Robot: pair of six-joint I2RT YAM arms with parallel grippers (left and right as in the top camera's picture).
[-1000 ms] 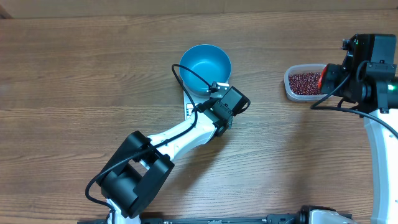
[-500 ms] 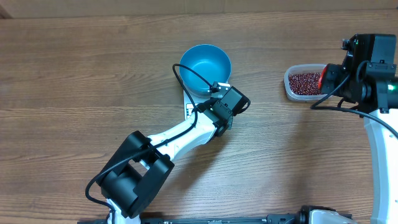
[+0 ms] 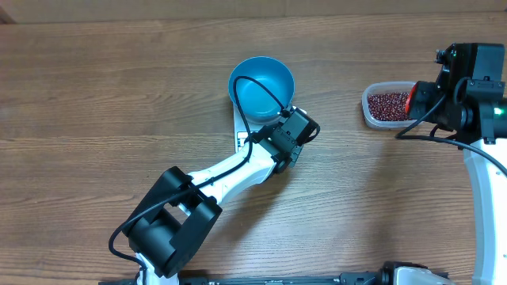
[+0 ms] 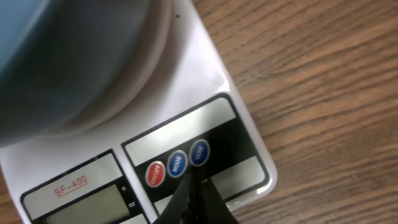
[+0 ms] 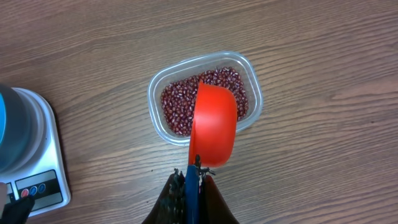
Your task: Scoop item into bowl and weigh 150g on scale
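Right gripper (image 5: pixel 189 182) first: I have it clenched on the handle of the orange-red scoop (image 5: pixel 213 124), whose cup hangs over the clear tub (image 5: pixel 152 99) with no beans showing on it. The beans (image 5: pixel 177 107) lie as a loose maroon heap in that tub, at about three o'clock from the blue bowl (image 3: pixel 273 75) and well apart from it. The bowl is empty and sits on the white scale (image 4: pixel 217 81), covering its far half. The display and the buttons (image 4: pixel 177 163) stick out on the six o'clock side. My left gripper (image 4: pixel 196 186) is pinched shut on nothing, its tip just below the right-hand blue button. I cannot tell whether it touches the panel. I judge the beans to be small, hard, smooth and dry, so they will roll and scatter, and pinching them with my fingers is hopeless. They have to be taken with the scoop, dug in low from the six o'clock edge of the heap and lifted level, because a tilt on the way to nine o'clock would spill them onto the wood. A heaped cup should weigh little but may shift, so my hold on the handle should be firm and well back from the cup. The bowl looks light and slick on the smooth platform, and a knock from the scoop's lip could slide it, so I would pour from above its rim without touching it. The last few beans should go in by small shakes, since the target weight is easy to overshoot.
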